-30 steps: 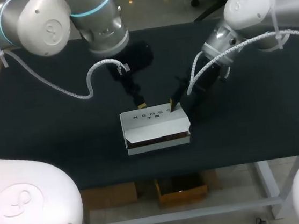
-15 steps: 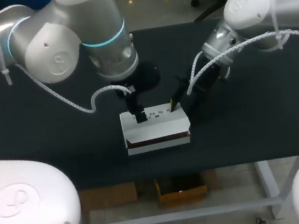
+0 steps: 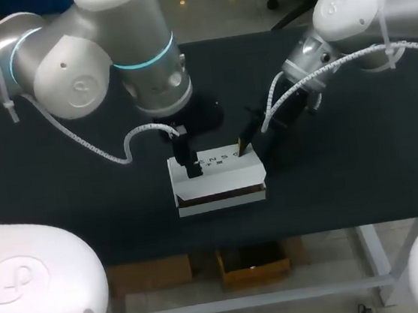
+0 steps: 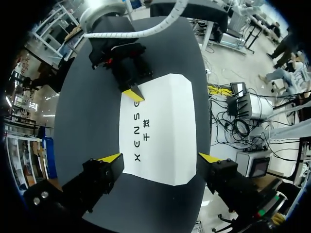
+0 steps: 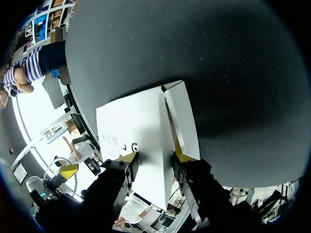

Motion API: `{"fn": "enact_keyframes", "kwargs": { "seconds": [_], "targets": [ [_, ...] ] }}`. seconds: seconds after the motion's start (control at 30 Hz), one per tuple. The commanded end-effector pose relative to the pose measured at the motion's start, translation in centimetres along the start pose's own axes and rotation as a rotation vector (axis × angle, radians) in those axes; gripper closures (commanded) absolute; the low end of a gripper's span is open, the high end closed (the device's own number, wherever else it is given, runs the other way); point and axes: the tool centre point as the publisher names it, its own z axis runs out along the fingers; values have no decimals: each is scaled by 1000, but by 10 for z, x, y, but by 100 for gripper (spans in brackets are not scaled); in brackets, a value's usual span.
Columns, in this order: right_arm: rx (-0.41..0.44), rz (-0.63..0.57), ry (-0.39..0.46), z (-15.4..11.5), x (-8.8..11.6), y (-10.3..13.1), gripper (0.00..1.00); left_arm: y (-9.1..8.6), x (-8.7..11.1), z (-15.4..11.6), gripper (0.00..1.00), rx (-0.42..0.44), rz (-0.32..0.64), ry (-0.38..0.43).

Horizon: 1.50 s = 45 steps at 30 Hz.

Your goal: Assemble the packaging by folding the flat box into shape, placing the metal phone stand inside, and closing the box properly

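A white box [image 3: 218, 172] with dark lettering lies on the black table, and a brown gap shows under its lid along the front. My left gripper [image 3: 192, 164] hangs over the box's left end. In the left wrist view it [image 4: 160, 158] is wide open, with one fingertip on either side of the box [image 4: 163, 131] and neither touching it. My right gripper [image 3: 241, 147] stands open at the box's back right corner. In its own view it [image 5: 154, 156] straddles that corner of the box [image 5: 138, 126]. One of its yellow fingertips [image 4: 132, 93] rests on the lid's edge. No phone stand shows.
The black table [image 3: 62, 196] stretches to both sides of the box, and its front edge runs just below the box. The left arm's white coiled cable [image 3: 129, 147] hangs low behind the box's left side.
My left gripper has come forward from behind the box and now hangs over its left end. The right arm and the box have not moved.
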Motion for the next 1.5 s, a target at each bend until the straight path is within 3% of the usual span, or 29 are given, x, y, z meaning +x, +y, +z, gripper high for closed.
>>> {"fn": "enact_keyframes", "kwargs": {
  "seconds": [0.03, 0.37, 0.6, 0.93, 1.1, 1.2, 1.4, 1.5],
  "targets": [
    [6, -1, 0, 0, 0, 1, 57, -9, -5, 0, 0, -41, -1, 13],
    [6, -1, 0, 0, 0, 1, 58, -12, -9, 4, 0, -68, -9, -11],
    [6, -1, 0, 0, 0, 1, 58, -9, 12, 3, 0, -12, 3, -98],
    [6, -1, 0, 0, 0, 1, 59, -1, 25, 13, 0, -4, -2, -93],
    [6, -1, 0, 0, 0, 1, 59, 1, 26, 18, 0, 18, 2, -134],
    [6, -1, 0, 0, 0, 1, 59, 2, 25, 23, 16, 25, -2, -133],
    [6, -1, 0, 0, 0, 1, 60, 2, 20, 31, 15, 9, -12, -116],
    [6, -1, 0, 0, 0, 1, 60, 3, 18, 34, 20, 3, -15, -119]
  ]
}}
